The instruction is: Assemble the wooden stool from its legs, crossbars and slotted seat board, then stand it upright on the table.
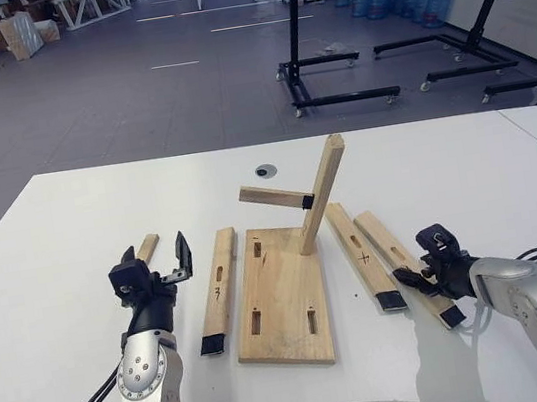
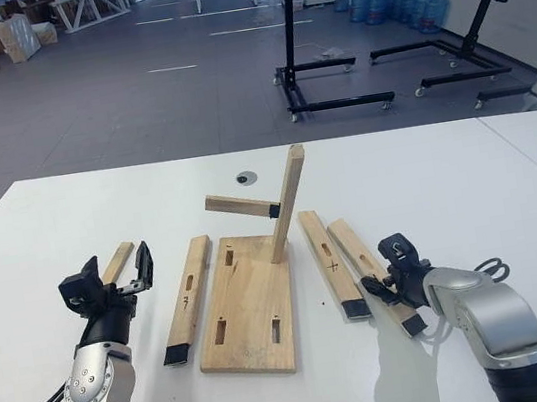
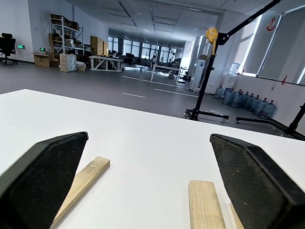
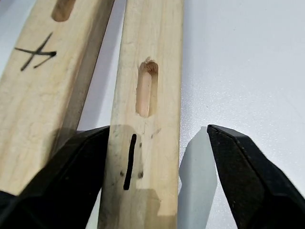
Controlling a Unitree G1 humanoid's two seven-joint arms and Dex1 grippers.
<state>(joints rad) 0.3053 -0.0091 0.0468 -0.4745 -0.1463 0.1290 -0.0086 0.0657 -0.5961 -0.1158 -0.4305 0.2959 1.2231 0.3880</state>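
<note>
Right wrist view: I have the right gripper [image 4: 158, 129] gaping astride the rightmost leg [image 4: 152, 47], poised to clamp it near the front edge of the table [image 1: 52, 243]; the left gripper [image 1: 154, 248] hovers open, empty.

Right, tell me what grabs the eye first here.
A pale wooden leg stands tilted in the far right slot of the flat wooden seat board at the white table's centre, a short crossbar jutting leftward from it. Right of the board, the open right gripper straddles the outer loose slotted leg.

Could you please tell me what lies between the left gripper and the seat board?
A loose wooden leg lies flat there, seen in the left eye view.
</note>
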